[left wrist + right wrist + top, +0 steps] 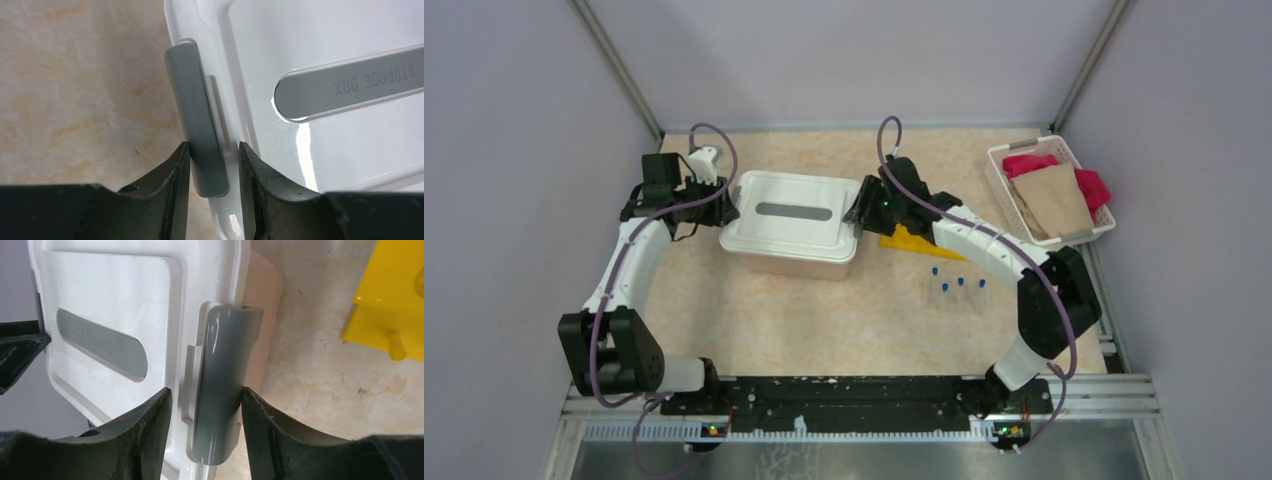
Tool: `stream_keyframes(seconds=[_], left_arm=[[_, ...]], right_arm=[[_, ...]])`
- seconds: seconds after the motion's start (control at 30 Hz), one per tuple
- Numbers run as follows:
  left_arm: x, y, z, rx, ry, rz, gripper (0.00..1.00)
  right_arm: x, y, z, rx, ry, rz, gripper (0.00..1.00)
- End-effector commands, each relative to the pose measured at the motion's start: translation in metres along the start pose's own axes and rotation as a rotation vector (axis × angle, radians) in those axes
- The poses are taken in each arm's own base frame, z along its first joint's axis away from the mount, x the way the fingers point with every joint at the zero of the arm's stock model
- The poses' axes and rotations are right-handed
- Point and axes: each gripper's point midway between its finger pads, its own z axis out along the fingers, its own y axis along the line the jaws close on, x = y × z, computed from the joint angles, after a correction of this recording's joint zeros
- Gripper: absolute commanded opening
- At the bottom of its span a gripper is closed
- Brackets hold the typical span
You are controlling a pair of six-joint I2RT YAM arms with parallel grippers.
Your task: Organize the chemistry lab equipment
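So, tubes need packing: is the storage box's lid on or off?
On: the white lid sits flat over the storage box, covering its top.

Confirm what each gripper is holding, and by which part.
The left gripper clamps the left grey latch of the storage box; the right gripper straddles the right grey latch, apparently gripping it too.

Left arm, right arm: white curved link shells, bulky black joint housings. One purple cable looped along each arm. Small green lights on right wrist. Fingers: matte black, wedge-shaped, scuffed.
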Motion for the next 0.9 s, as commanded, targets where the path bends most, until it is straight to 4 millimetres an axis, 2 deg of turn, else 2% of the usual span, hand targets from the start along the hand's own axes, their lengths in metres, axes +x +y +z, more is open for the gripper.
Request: stream_keyframes(seconds=[0.0,0.13,0.33,0.43,0.63,0.7,0.8,0.87], left_arm=[[-0.026,-0.014,-0.006,0.069,-0.079,0.038,0.30],[-0.026,-0.016,-0.005,0.080,-0.081,0.033,0.30],[-0.025,-0.023,0.000,0.136,-0.080,0.031,0.30],[-0.030,-0.023,0.005,0.147,-0.099,0.019,0.31],[-0.046,-0.025,0.017,0.191,-0.115,-0.013,0.37],[-0.048,-0.030,0.016,0.225,-0.100,-0.028,0.44],[-0.044,-0.035,0.012,0.243,-0.092,-0.039,0.61],[-0.045,-0.036,0.007,0.234,-0.103,-0.032,0.67]], right_arm=[[-0.014,0.021,-0.001,0.004,-0.037,-0.106,0.50],[-0.023,0.022,0.000,0.037,-0.059,-0.144,0.40],[-0.041,0.022,0.007,0.090,-0.089,-0.209,0.33],[-0.051,0.019,0.015,0.114,-0.086,-0.221,0.42],[-0.078,0.013,0.024,0.128,-0.096,-0.219,0.53],[-0.086,0.012,0.022,0.138,-0.103,-0.224,0.60],[-0.095,0.018,0.015,0.133,-0.116,-0.243,0.73],[-0.098,0.025,0.008,0.112,-0.126,-0.251,0.76]])
